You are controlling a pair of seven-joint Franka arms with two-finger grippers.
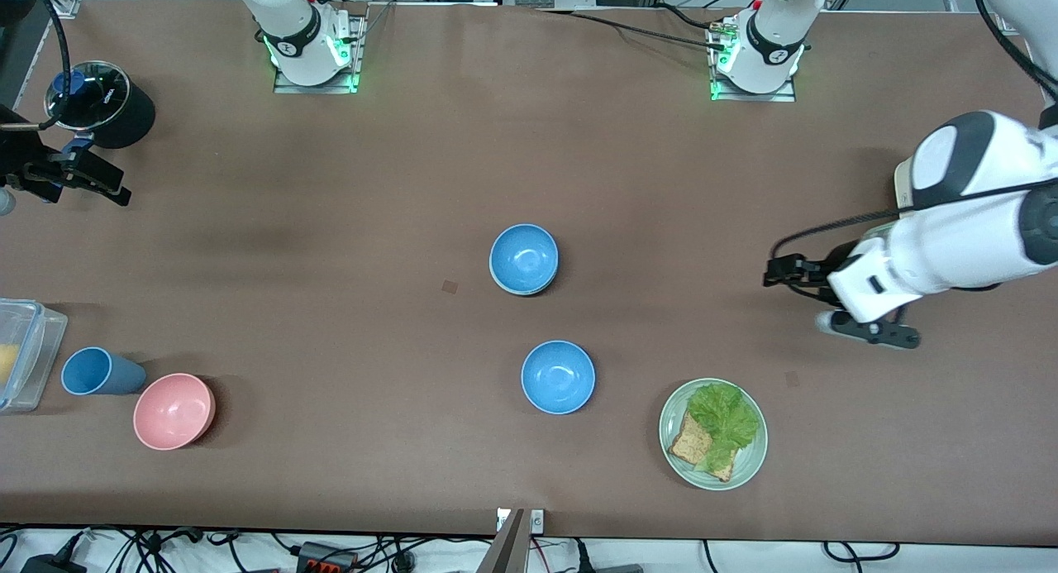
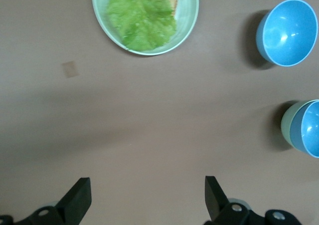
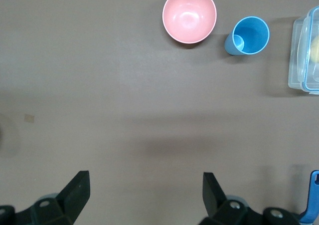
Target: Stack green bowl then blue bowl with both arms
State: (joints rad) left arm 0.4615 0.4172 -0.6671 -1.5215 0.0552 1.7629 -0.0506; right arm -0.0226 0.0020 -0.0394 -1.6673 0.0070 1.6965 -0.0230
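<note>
The green bowl (image 2: 287, 127) sits mid-frame in the front view with a blue bowl (image 1: 524, 258) already nested in it, only its mint rim showing in the left wrist view; the second blue bowl (image 1: 558, 376) stands apart, higher in that view. The left tool (image 1: 869, 329), fingers spread and empty, hangs at the frame's right edge and looks the nearer one. The right tool (image 1: 70, 176), also spread and empty, waits at the upper left over the bare brown counter (image 1: 331, 325).
</note>
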